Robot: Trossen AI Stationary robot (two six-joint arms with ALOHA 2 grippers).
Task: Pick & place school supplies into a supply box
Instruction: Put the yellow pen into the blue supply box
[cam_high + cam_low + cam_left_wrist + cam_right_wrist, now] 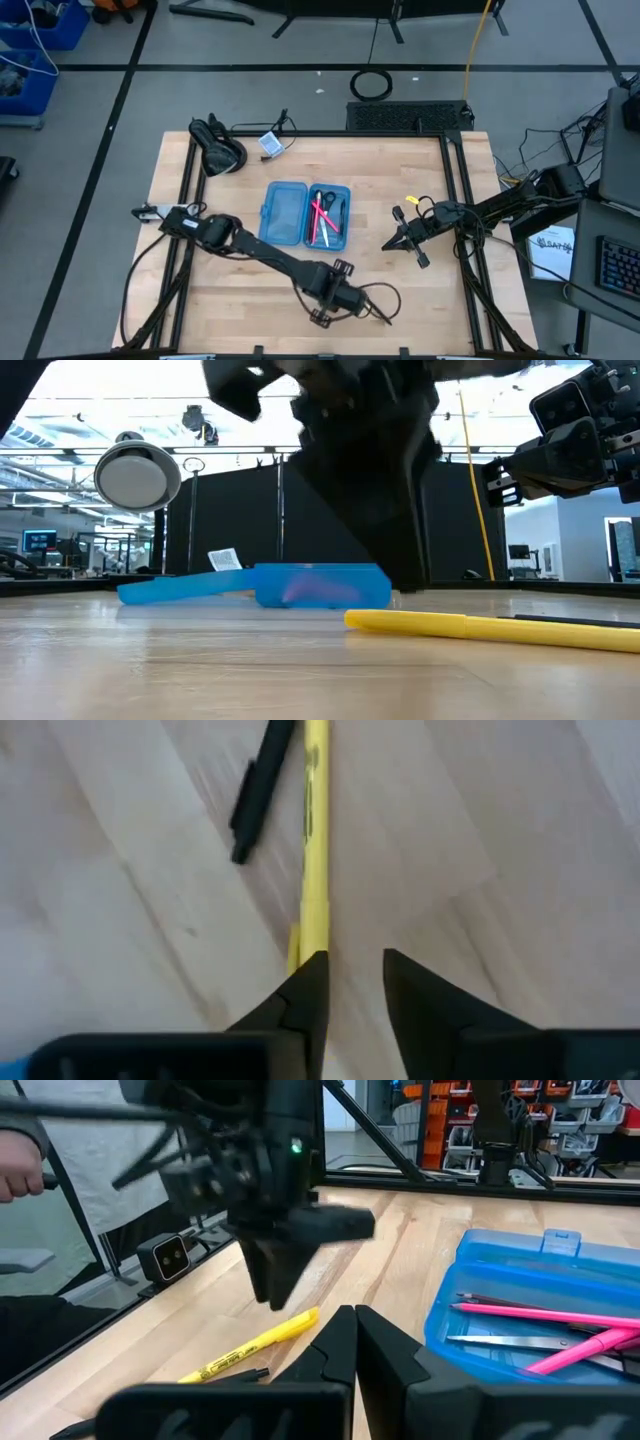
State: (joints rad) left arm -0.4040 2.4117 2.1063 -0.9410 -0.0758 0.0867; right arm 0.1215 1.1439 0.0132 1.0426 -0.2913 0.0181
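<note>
Nearest the table's front edge lie one yellow pen [314, 850] and one black pen [262, 788]. The left gripper [355, 982] stands over them, jaws slightly parted and gripping nothing, both fingers still above the yellow pen. Farther back, the open blue supply box [284, 212] holds one pair of scissors [520, 1343] and two pink pens [535, 1313]. Right gripper [388, 245] hovers beside the box, closed and empty.

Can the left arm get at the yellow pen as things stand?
Probably yes. The left gripper hangs right over the yellow pen, fingers apart, both still above it; only the black pen lies near, apart.
</note>
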